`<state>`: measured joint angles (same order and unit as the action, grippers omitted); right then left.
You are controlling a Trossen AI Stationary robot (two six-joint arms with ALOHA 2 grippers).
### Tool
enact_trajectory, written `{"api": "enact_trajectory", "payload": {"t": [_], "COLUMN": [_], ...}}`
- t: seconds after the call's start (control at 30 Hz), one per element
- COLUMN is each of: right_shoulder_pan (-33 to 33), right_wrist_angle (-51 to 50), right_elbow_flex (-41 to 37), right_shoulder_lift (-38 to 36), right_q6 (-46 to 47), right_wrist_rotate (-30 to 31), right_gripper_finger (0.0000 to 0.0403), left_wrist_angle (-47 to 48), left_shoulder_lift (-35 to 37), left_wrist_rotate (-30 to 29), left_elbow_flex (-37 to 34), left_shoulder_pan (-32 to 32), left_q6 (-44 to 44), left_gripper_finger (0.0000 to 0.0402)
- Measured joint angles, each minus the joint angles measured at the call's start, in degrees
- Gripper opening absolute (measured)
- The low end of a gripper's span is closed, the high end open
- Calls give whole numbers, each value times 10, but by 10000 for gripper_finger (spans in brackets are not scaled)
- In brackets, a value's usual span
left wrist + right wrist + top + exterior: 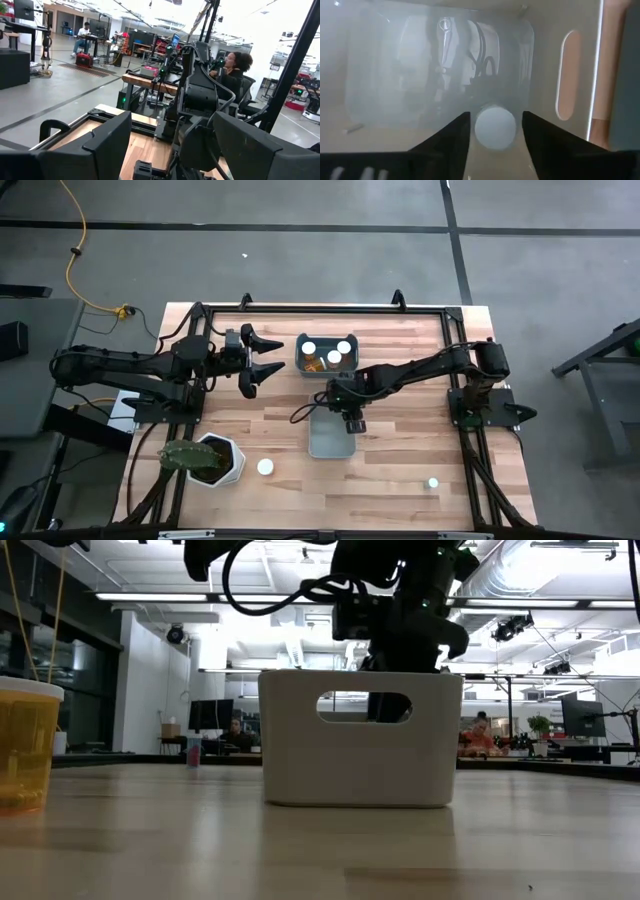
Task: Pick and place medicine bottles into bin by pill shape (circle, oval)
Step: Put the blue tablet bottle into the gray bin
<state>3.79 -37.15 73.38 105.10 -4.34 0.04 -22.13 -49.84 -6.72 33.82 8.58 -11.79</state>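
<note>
My right gripper point(347, 408) reaches down into the near grey bin point(333, 442). In the right wrist view a white-capped medicine bottle point(494, 127) stands on the bin floor between its open fingers point(451, 134), with a thin gap on each side. The far bin point(302, 360) holds several white-capped amber bottles point(327, 352). One white-capped bottle point(265, 467) and a small pale-green-topped one point(432, 482) stand loose near the table's front. My left gripper point(254, 361) is open and empty, left of the far bin.
A white hexagonal plant pot point(218, 460) with a green plant stands at the near left. In the low view the near bin's wall point(300, 755) hides the bottle inside, and the loose amber bottle point(25, 745) stands at the left. A black frame point(330, 308) borders the table.
</note>
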Motion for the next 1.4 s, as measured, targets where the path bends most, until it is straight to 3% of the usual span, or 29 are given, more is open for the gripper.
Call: {"api": "enact_trajectory", "payload": {"t": [0.23, 0.4, 0.53, 0.67, 0.83, 1.0, 1.1, 1.4], "right_shoulder_pan": [-1, -11, -27, -37, -38, -38, -38, -38], "right_wrist_angle": [-25, -74, -62, 38, 262, 465, 510, 516], "right_elbow_flex": [38, 66, 18, -89, -237, -326, -341, -341], "right_shoulder_lift": [-11, -63, -149, -257, -370, -423, -436, -437], "right_q6": [-30, -49, 3, 81, 170, 165, 147, 144], "right_wrist_rotate": [13, 28, 29, 47, 62, 62, 62, 60], "right_gripper_finger": [231, 236, 236, 236, 236, 236, 236, 236], "left_wrist_angle": [0, 0, 0, 3, 12, 14, 14, 14], "left_shoulder_lift": [0, 0, 0, 0, 0, 0, 0, 0], "left_wrist_rotate": [0, -1, -2, -2, -2, -1, -1, -1], "left_elbow_flex": [0, 0, 0, 0, 0, 0, 0, 0], "left_shoulder_pan": [0, 0, 0, 0, 0, 0, 0, 0], "left_q6": [0, 0, 0, 0, 0, 0, 0, 0], "left_gripper_finger": [270, 270, 270, 270, 270, 270, 270, 270]}}
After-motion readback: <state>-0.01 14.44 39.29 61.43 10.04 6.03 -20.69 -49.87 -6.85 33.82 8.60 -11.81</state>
